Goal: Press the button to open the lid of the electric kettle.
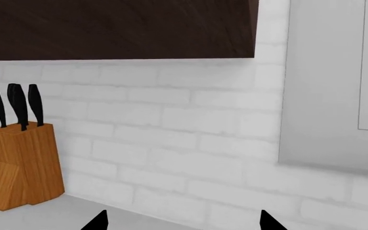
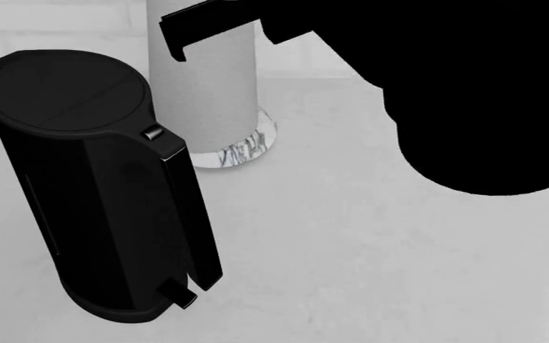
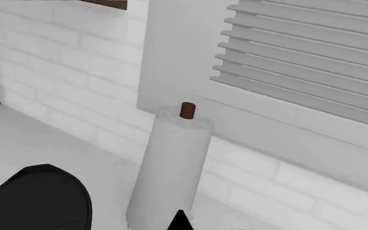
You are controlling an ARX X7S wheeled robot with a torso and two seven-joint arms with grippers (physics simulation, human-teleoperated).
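Note:
The electric kettle (image 2: 103, 214) is tall and glossy black and stands at the left of the head view. Its flat black lid (image 2: 65, 89) is closed, with a seam across it. The tiny silvery button (image 2: 151, 133) sits at the top of the long handle (image 2: 186, 214). The black switch tab (image 2: 177, 296) is at the handle's foot. My right gripper (image 2: 174, 37) hovers above and behind the button, apart from it. In the right wrist view it (image 3: 180, 221) shows a single joined tip, so it is shut and empty, with the lid (image 3: 37, 201) beside it. My left gripper (image 1: 184, 224) is open and empty, facing the wall.
A pale grey cylinder (image 2: 208, 78) on a marbled white base stands just behind the kettle, and it also shows in the right wrist view (image 3: 168, 167). A wooden knife block (image 1: 24, 165) stands by the white brick wall under a dark cabinet (image 1: 117, 28). My right arm (image 2: 485, 93) fills the head view's upper right.

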